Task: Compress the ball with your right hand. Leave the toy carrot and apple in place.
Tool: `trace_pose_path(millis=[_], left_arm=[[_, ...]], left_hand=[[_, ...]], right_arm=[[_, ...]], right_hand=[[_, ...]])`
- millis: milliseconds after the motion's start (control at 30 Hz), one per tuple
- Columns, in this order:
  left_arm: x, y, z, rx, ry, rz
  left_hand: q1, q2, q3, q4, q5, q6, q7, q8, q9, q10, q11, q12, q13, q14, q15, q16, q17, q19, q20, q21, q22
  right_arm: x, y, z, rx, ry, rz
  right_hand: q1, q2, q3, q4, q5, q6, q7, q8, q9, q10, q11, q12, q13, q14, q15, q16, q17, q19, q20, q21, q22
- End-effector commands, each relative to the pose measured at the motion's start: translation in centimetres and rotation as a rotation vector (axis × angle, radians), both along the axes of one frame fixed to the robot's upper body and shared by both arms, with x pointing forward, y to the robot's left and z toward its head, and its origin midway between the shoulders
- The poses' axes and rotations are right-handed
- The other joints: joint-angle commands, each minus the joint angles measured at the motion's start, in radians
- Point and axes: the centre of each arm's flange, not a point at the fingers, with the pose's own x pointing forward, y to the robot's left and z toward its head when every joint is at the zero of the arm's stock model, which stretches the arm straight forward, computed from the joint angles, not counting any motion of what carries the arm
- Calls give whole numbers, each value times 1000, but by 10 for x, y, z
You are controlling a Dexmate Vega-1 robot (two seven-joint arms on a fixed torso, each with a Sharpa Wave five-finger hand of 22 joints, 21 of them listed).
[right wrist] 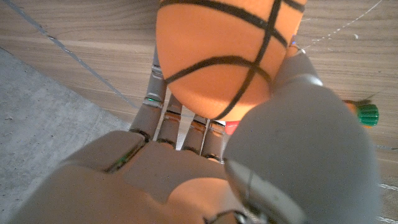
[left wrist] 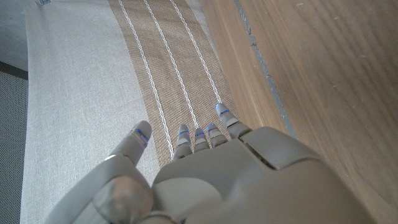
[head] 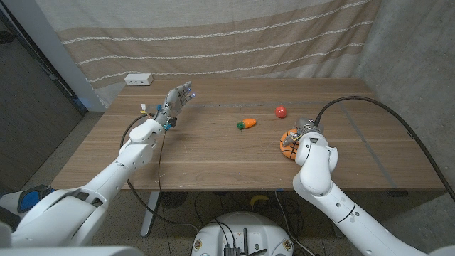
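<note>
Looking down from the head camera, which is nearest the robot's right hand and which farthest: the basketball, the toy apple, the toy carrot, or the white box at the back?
1. Basketball: in the right hand itself.
2. Toy apple: just beyond the hand.
3. Toy carrot: toward the table's middle, a little farther than the apple.
4. White box: back edge, on the robot's left.

Lab: curtain point(head: 213, 35) backdrop (concrete walls)

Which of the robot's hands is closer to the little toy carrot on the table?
The right hand. It grips the ball a short way to the carrot's right, while the left hand hovers further off on the carrot's other side, fingers spread.
</note>
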Motion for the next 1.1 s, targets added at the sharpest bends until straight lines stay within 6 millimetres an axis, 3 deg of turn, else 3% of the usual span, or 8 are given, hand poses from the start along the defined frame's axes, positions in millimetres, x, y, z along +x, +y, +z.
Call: trace_pose_path(millis=[33, 700, 1100], left_arm=[[-3, 0, -2, 1, 0, 2], [-13, 1, -8, -12, -8, 8], [-22, 3, -12, -22, -17, 19]], left_hand=[[-5, 53, 0, -4, 2, 12, -2, 7, 4, -1, -1, 1, 3, 3, -11, 4, 2, 12, -1, -4, 1], [-7, 55, 3, -4, 2, 16, -3, 7, 4, 0, -1, 1, 3, 4, -10, 4, 1, 15, -1, -8, 1], [-8, 56, 4, -3, 3, 16, -2, 6, 4, 0, 0, 1, 3, 5, -11, 5, 1, 17, -1, -10, 1]], right_arm=[[-5, -6, -3, 24, -81, 21], [-26, -10, 9, 29, -329, 93], [-31, -16, 15, 88, -434, 152]], right_hand=[[341, 345, 9, 0, -2, 127, 102, 3, 2, 19, -5, 6, 9, 231, -356, -8, -5, 67, -240, 12, -6], [327, 331, 7, 8, 12, 170, 104, -8, 1, 57, -18, 4, 24, 265, -357, -34, -28, 71, -239, 42, -33], [325, 329, 7, 10, 18, 172, 99, -18, 3, 48, -19, -6, 30, 277, -358, -45, -36, 71, -239, 57, -43]])
